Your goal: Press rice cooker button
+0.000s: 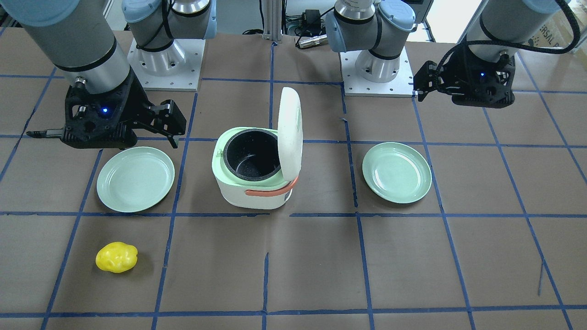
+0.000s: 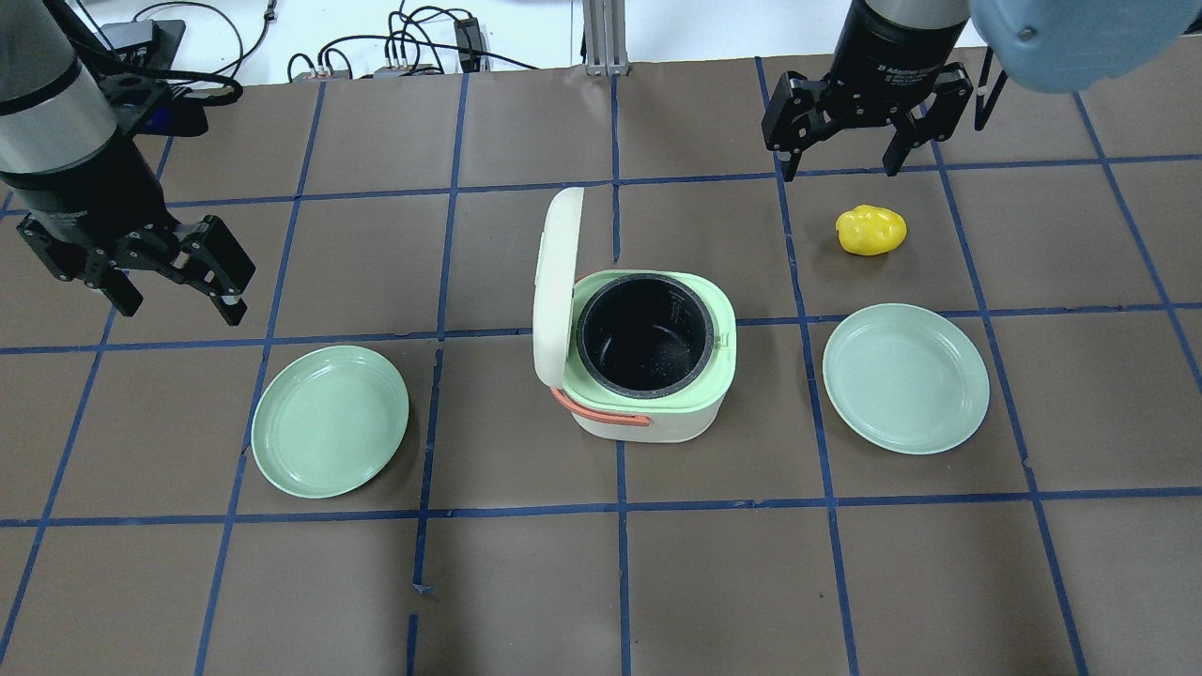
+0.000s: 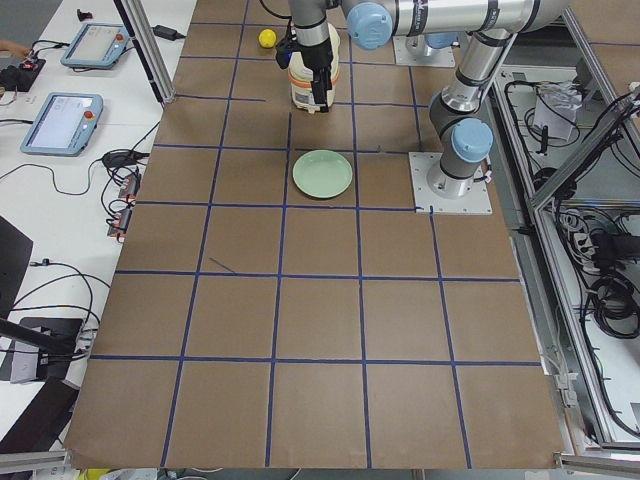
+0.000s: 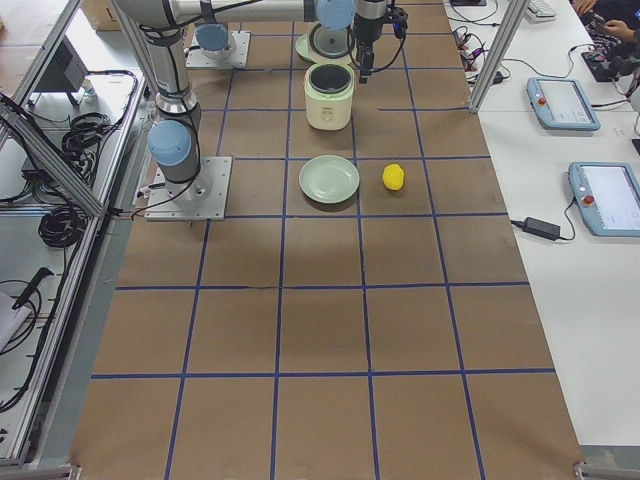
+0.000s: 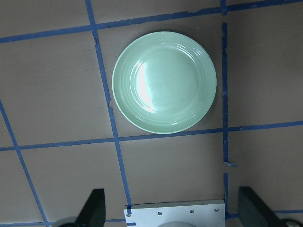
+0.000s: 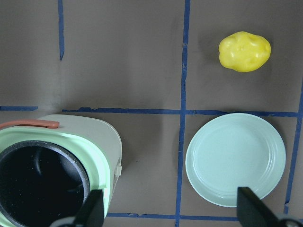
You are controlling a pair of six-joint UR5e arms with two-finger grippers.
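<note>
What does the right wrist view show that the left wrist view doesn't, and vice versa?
Right wrist only: the rice cooker with its black pot exposed, a yellow object, the right-side plate, and the right gripper, open. Left wrist only: the left-side plate, a white mounting plate, and the left gripper, open. Both: the brown table with blue tape lines.

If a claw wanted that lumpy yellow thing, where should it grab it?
Probably from straight above, with the fingers closing across the shorter width of the yellow object. It is a rounded oval lying flat, with nothing touching it. The open right gripper hangs nearest.
</note>
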